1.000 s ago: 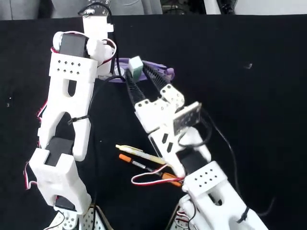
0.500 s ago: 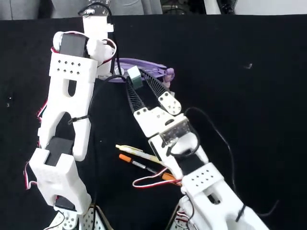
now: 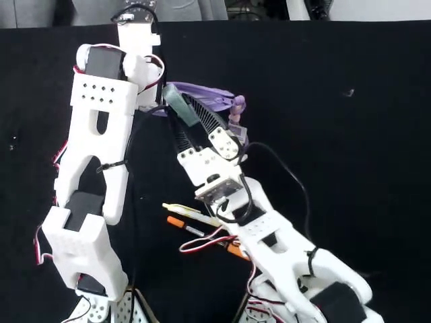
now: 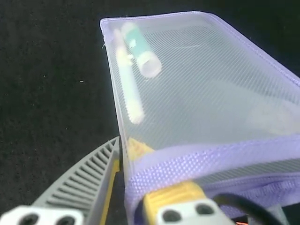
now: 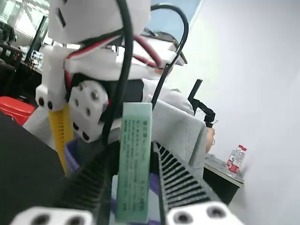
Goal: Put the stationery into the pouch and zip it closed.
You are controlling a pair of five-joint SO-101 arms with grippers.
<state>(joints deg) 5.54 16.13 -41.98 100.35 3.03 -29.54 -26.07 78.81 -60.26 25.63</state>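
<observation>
Right jaws clamp eraser (image 5: 133,159) | left jaws pinch pouch (image 4: 197,93) | pens (image 3: 188,214) lie apart

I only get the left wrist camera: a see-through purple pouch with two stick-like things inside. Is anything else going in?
Observer: Yes. The right gripper is shut on a green eraser, held at the edge of the pouch.
Visitor: Is there any stationery not in the pouch yet?
Observer: Two pens lie side by side on the black table, a yellow pen and an orange pen, close to the right arm.
</observation>
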